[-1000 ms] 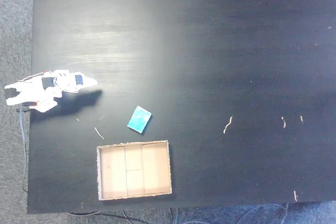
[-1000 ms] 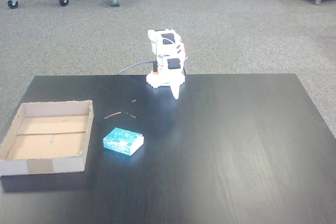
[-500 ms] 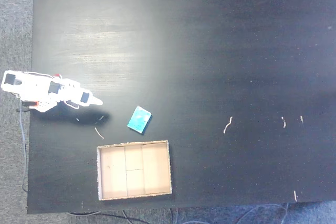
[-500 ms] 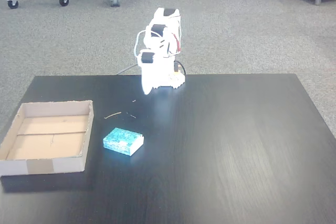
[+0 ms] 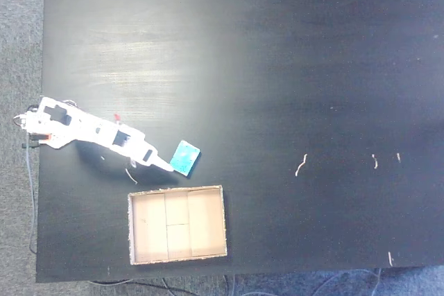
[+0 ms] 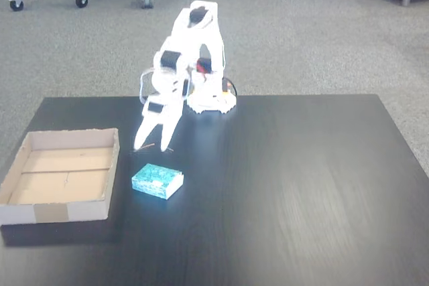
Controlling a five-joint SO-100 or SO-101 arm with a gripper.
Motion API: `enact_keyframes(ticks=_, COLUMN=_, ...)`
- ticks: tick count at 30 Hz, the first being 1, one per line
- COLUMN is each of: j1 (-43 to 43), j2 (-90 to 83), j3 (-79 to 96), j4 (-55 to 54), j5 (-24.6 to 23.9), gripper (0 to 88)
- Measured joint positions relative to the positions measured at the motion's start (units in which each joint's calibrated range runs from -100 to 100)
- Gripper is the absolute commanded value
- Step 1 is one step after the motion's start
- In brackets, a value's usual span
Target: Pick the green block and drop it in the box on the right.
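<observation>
We see our white two-finger end effector (image 6: 153, 147) reaching down toward the small teal-green rectangular block (image 6: 157, 181), its tips wide apart and holding nothing. In the side-on fixed view the block lies flat on the black tabletop (image 6: 301, 185) just in front of the tips; in the top-down fixed view the end effector (image 5: 166, 166) points at the block's (image 5: 184, 157) near left edge, close beside it. The block's long axis runs diagonally there. We count one block and one shallow tan cardboard box (image 5: 223, 221), empty, near the block.
</observation>
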State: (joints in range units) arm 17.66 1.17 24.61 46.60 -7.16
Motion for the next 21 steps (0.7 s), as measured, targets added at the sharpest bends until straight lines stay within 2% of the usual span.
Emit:
enact_keyframes(ticks=6, j1=1.3, j2=12.4, j3=-19.0, j4=5.6, j5=0.0, gripper=50.0)
enact_keyframes(ticks=11, j1=-0.1, j2=25.2, j3=-38.1, j4=12.1, j5=-0.2, gripper=45.2)
enact_keyframes(ticks=21, j1=-4.0, j2=34.1, j3=-46.0, j4=18.0, j5=2.5, gripper=40.4)
